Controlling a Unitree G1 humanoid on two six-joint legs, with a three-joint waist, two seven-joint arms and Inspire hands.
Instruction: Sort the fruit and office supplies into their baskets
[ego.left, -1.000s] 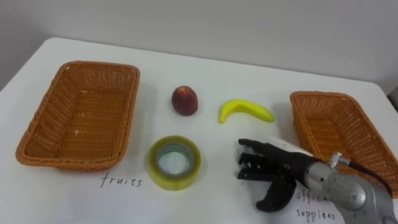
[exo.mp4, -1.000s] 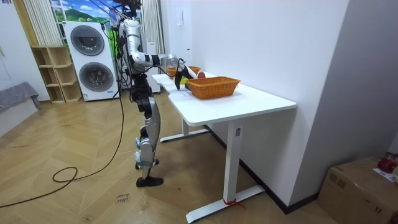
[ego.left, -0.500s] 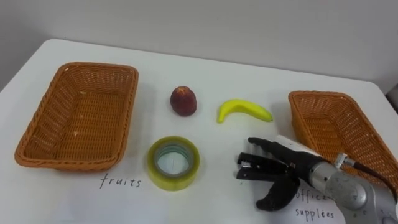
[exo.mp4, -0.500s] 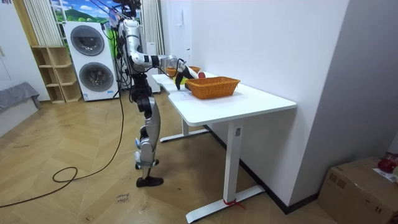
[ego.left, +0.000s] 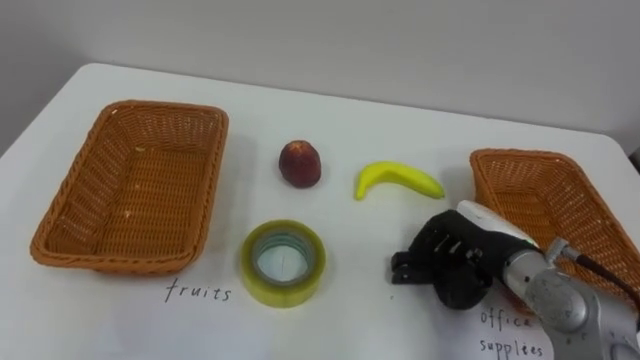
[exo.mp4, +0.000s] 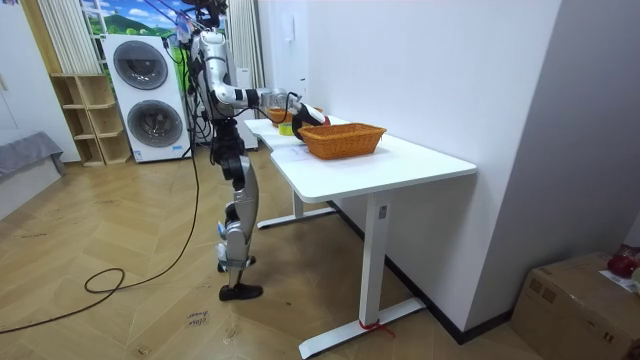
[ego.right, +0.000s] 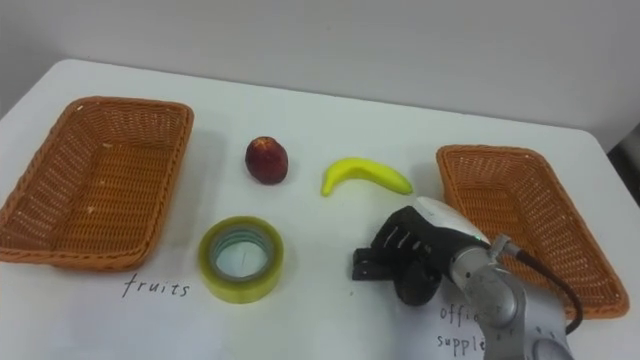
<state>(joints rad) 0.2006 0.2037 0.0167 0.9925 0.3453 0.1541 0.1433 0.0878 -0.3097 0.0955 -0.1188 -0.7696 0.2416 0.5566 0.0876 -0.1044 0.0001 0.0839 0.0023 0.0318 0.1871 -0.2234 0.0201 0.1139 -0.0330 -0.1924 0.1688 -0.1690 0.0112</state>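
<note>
Since the earlier frame my right hand (ego.left: 462, 262) curls from straight fingers toward a grasp on the small black item (ego.left: 407, 270) | tape roll (ego.left: 283, 262) at 9 o'clock of it, peach (ego.left: 300, 163) and banana (ego.left: 397, 180) near 11 | fruit basket (ego.left: 110, 262) and office basket (ego.left: 495, 160) both empty | nothing sorted yet, I judge

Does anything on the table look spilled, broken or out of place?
Nothing stands out. Peach, banana and tape roll lie intact on the table; fruit basket and supplies basket sit upright; right hand curls over a black object.
</note>
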